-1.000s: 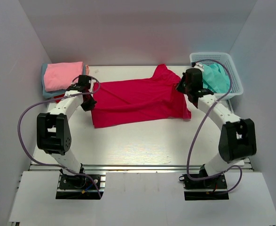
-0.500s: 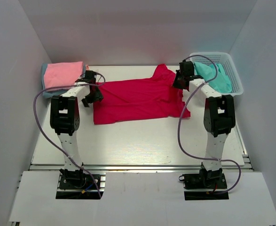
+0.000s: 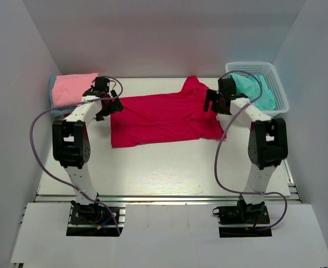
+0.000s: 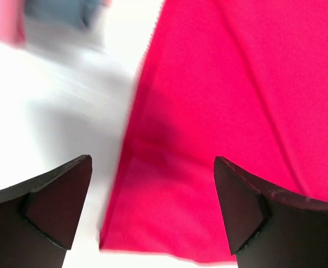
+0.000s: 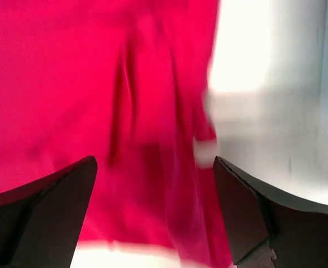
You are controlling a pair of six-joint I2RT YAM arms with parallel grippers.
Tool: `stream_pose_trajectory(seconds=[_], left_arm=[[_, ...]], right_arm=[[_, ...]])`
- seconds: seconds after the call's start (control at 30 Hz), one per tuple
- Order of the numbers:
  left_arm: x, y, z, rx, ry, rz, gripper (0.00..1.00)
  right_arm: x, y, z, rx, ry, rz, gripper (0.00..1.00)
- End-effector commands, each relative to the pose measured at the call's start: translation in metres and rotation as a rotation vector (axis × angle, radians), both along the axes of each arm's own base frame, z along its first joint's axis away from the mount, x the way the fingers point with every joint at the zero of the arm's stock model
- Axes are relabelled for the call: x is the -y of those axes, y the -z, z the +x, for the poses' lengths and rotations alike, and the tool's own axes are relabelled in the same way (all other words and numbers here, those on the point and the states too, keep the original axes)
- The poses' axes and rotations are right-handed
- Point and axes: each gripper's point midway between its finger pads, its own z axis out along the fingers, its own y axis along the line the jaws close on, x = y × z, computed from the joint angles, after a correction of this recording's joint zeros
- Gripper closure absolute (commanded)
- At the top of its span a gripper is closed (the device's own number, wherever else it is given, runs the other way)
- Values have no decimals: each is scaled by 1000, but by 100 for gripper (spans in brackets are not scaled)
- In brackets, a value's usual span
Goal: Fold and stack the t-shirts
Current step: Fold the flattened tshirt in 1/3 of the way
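A crimson-magenta t-shirt (image 3: 164, 116) lies spread flat across the back half of the table, one sleeve pointing to the rear. Over its left edge hovers my left gripper (image 3: 103, 109), open, with the cloth's corner (image 4: 169, 223) below and between its fingers (image 4: 60, 198), nothing held. My right gripper (image 3: 213, 103) stands open above the shirt's right edge (image 5: 152, 167), its fingers (image 5: 247, 206) apart and empty. A folded light pink t-shirt (image 3: 71, 88) rests on a grey-blue one (image 3: 53, 99) at the back left. A teal t-shirt (image 3: 253, 92) fills the basket.
The white mesh basket (image 3: 281, 100) sits at the back right corner. White walls close in the table on the left, rear and right. Purple cables loop from both arms.
Both grippers have opened and let go of the crimson shirt, which now lies flat. The left gripper has moved toward the back of the table, and the right one has come down.
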Motion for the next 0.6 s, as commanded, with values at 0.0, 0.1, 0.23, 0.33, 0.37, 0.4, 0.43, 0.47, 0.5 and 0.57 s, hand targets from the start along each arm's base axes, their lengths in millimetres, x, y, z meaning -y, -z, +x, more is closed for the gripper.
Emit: stream_pose_trajectory(seconds=[0.0,0.1,0.23,0.33,0.37,0.4,0.43,0.47,0.5,0.57], left_arm=[[31,-43,-1,137,132,-111,0],[62,-23,-16,120,244,-243,0],[86,22,-45,26,290,-346,0],[94,47,-64,-39,297,-380,0],[93,52,-69,-54,295,-380,0],[98,57,-75,-61,311,-409,0],[98,64,-81,-85,310,-417,0],[98,67,-83,-85,310,-418,0],[97,72,-88,-95,308,-418,0],[97,72,-90,-96,308,-418,0]], right_arm=[[7,-25,-28,36,24,7,10],[26,-1,-75,-81,106,-49,10],[33,17,-124,-151,125,-47,10],[23,28,-145,-203,95,7,10],[21,30,-145,-200,91,24,10],[15,37,-154,-227,69,54,11],[12,39,-150,-214,72,70,14],[10,41,-150,-220,71,80,15],[7,46,-152,-236,69,100,17],[3,51,-144,-220,75,121,22]])
